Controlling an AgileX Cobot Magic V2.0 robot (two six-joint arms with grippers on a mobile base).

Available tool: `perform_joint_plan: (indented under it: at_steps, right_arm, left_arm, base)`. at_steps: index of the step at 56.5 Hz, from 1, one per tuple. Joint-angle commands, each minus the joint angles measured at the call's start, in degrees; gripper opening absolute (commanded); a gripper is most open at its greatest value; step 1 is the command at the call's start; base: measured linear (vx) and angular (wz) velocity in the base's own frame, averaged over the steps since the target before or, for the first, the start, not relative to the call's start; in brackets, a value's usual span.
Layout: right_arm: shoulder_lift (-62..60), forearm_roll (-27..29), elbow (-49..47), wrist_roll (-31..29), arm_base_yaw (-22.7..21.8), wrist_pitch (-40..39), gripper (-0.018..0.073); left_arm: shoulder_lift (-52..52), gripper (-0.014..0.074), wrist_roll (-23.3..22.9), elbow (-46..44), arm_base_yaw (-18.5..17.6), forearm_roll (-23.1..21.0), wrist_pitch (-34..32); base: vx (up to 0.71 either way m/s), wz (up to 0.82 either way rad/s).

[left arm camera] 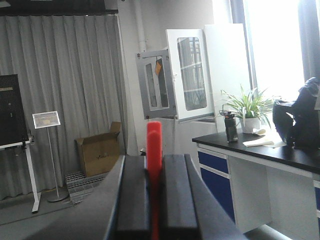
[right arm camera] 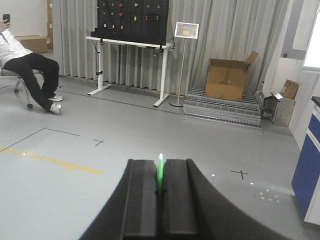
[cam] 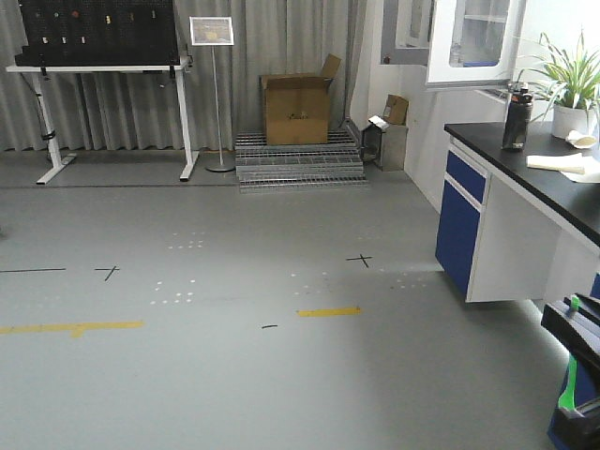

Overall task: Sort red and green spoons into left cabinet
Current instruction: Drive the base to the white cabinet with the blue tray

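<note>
Left wrist view: my left gripper [left arm camera: 154, 167] pinches the red spoon [left arm camera: 154, 135] upright; my right gripper [right arm camera: 160, 171] clamps the green spoon [right arm camera: 160, 159] likewise, probably so neither thin handle slips in transit; the left cabinet is in sight

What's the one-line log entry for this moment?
left gripper: shut on red spoon | right gripper: shut on green spoon | counter: at right
</note>
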Motion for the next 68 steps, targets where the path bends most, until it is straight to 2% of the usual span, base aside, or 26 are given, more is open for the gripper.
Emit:
perform_joint_plan:
  at_steps: [1,32,68]
  right_arm:
    - [-0.58,0.96,-1.72,-0.17,-0.1,-2.49,-0.0006]
    - [-0.58,0.96,-1.72,-0.17,-0.1,-2.55,-0.0006]
    - [-0.58,0.96,-1.72,-0.17,-0.1,-2.47,-0.0006]
  left_arm:
    - [-0.05,0.0031,-0.55,-1.67,-0.06,-1.81,-2.46]
    - [-0.05,0.0031,-0.55,-1.67,-0.06,-1.81,-2.39]
    - [-0.05,0.0031,-0.55,-1.67,-0.06,-1.81,-2.57]
  base:
    - [0.56,-0.03]
    - [0.61,0.01]
    - [0.61,0.2]
